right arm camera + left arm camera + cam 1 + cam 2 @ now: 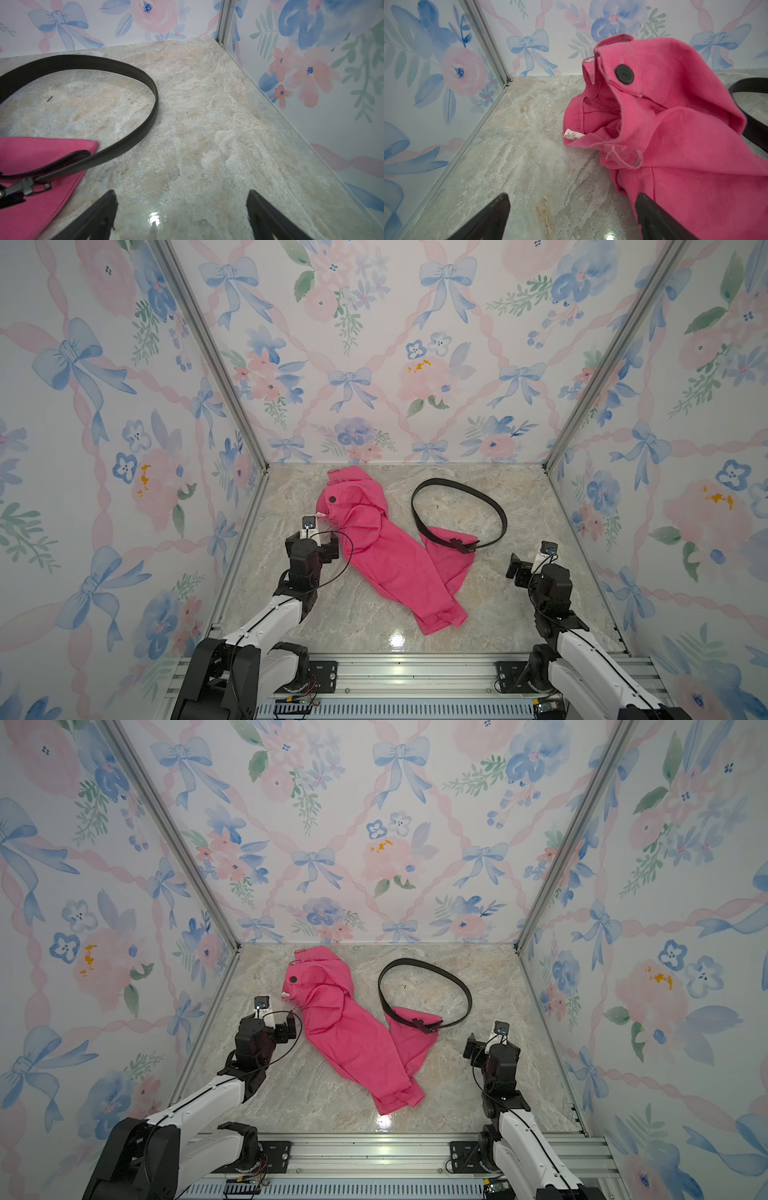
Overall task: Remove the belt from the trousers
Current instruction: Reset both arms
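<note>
Both stand wide open and empty. The left end effector [572,196] hovers just beside the trousers [374,547], whose waist lies ahead of it. The right end effector [182,192] is near the belt [457,489], which is looped on the worktop [519,593] ahead, its buckle [25,187] end resting on a trouser leg.

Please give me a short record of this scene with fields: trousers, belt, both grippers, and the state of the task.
trousers: crumpled on the table, waist toward the back wall, button visible
belt: open loop on the table, buckle end resting on the trousers
left gripper: open, empty, beside the waist
right gripper: open, empty, near the buckle
task state: belt looks out of the waistband
</note>
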Controlling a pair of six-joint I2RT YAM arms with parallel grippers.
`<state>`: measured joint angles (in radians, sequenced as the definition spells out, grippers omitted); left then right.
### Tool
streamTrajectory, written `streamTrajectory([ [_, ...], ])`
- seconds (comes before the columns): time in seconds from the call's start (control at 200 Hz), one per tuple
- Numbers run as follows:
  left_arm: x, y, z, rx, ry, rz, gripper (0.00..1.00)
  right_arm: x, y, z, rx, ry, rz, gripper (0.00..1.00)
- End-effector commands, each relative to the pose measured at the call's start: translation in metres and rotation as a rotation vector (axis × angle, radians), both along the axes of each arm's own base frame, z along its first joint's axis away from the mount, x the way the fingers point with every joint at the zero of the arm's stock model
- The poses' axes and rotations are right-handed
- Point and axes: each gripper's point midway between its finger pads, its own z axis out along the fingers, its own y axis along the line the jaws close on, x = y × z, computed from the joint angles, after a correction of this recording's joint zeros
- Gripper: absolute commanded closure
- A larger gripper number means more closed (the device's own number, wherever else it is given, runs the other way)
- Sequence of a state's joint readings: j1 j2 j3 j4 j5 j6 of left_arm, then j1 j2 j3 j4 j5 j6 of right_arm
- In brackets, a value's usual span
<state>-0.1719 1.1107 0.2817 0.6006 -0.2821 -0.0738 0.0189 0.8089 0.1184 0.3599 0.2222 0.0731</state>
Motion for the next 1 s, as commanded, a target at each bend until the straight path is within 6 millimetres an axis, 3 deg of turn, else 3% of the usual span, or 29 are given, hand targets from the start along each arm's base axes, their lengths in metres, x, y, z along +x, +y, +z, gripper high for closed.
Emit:
streamTrajectory([
  [0.0, 0.009, -0.001, 0.038, -0.038, -0.212, -0.034, 0.02, 0.031, -0.004, 0.065, -0.027, -0.212, -0.006, 0.01],
  [0.19, 0.006, 0.005, 0.024, -0.06, -0.252, -0.034, 0.02, 0.06, 0.0, 0.054, 0.01, -0.304, 0.01, 0.01],
  [0.3, 0.007, -0.001, 0.016, -0.034, -0.264, -0.08, 0.02, 0.074, 0.005, 0.032, 0.025, -0.275, 0.037, 0.01],
  [0.41, 0.014, -0.006, -0.005, -0.028, -0.23, -0.107, 0.02, 0.085, 0.011, 0.016, 0.018, -0.287, 0.059, 0.01],
  [0.495, 0.023, -0.007, -0.01, -0.026, -0.202, -0.107, 0.02, 0.088, 0.003, 0.006, 0.024, -0.192, 0.018, 0.01],
  [0.6, 0.024, 0.0, -0.011, -0.033, -0.194, -0.066, 0.02, 0.108, 0.022, 0.001, -0.013, -0.101, 0.092, 0.01],
  [0.675, 0.025, 0.0, -0.011, -0.032, -0.195, -0.064, 0.02, 0.11, 0.032, 0.002, -0.044, -0.098, 0.126, 0.01],
  [0.995, 0.025, 0.0, -0.011, -0.033, -0.195, -0.064, 0.02, 0.11, 0.033, 0.001, -0.046, -0.093, 0.132, 0.01],
])
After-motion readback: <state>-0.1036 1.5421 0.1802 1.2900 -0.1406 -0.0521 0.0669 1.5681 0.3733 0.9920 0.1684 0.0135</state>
